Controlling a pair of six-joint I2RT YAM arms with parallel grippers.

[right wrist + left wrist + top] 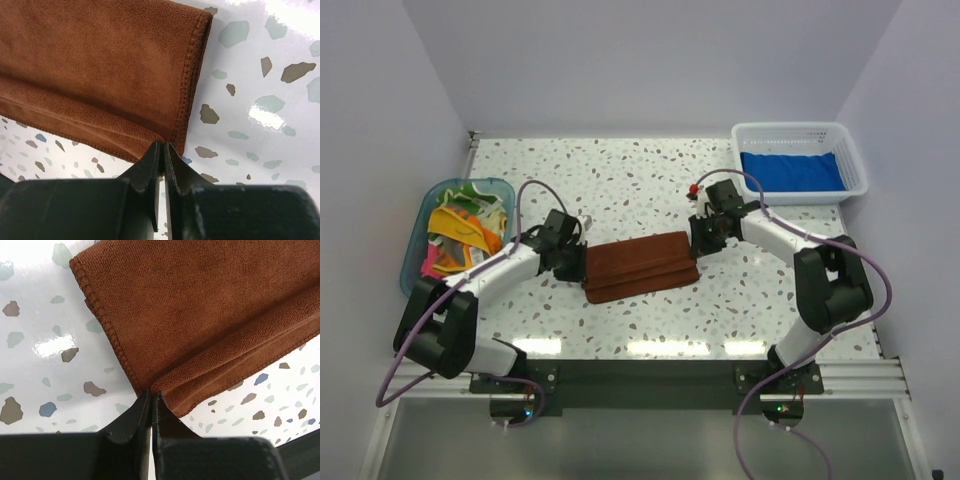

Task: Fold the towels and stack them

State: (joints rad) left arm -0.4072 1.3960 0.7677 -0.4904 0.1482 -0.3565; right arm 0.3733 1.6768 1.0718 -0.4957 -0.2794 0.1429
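Speckles of grey, brown and blue were scattered over the glossy white table (620,170). Near its middle, a little toward the near edge, the rust brown towel (642,266) was laid flat, folded into a long band of several layers. The band ran from left to right, its right end slightly farther from the near edge than its left. A stitched hem was visible along each short end in the wrist views.

The left gripper (584,266) was set at the band's left end. In the left wrist view its fingers (132,417) were pressed together with only a thin slit between them, the tips pinching the towel's corner where the folded layers met the hem. The right gripper (696,252) was set at the opposite end. Its fingers (182,175) were likewise brought almost together, and the near corner of the right hem was nipped between the tips.

At the far right corner a white mesh basket (800,128) was placed, and a blue towel (792,170) was spread flat inside it. Along the left edge a teal tub (415,240) was filled with crumpled towels (460,235) in yellow, orange, green and pink, heaped loosely. Both containers were kept well apart from the brown band.
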